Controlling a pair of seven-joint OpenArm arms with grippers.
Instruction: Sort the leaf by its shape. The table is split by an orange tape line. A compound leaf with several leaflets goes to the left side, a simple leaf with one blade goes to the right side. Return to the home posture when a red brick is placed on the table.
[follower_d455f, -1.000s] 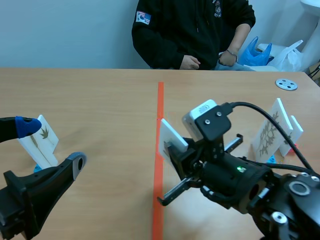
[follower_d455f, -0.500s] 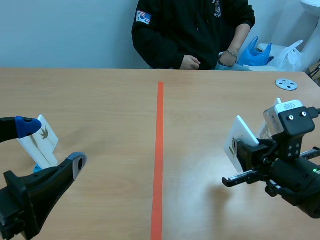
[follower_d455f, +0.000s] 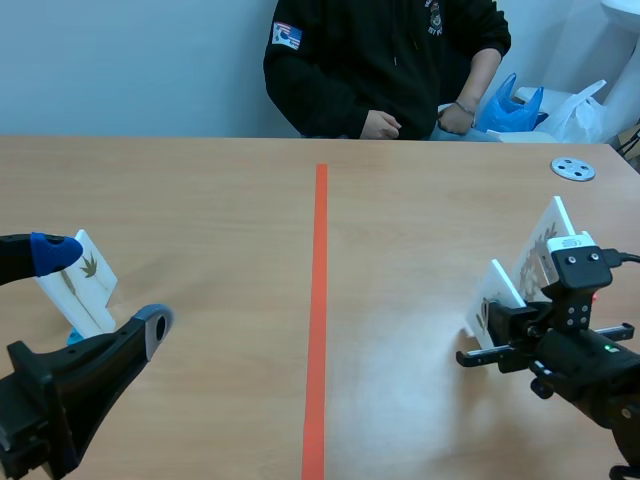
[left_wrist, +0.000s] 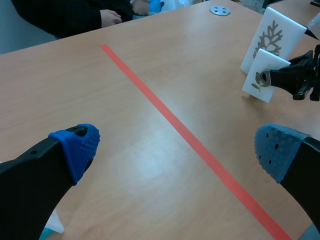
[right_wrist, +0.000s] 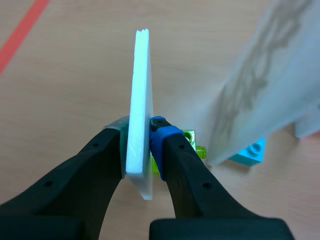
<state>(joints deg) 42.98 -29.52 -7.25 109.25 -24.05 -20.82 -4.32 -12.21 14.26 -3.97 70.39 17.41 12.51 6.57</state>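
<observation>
Currently leaf card (right_wrist: 139, 100) pinched edge-on in right gripper (right_wrist: 140, 133), right of tape line (follower_d455f: 318, 300); left gripper (left_wrist: 177, 149) spread wide.

Lab, taped wooden table (follower_d455f: 200, 200), bare wall (follower_d455f: 130, 60)

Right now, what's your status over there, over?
Left tool open, holding nothing. Right tool shut on leaf card, right of the tape line. Taller leaf card stands close behind it.
</observation>
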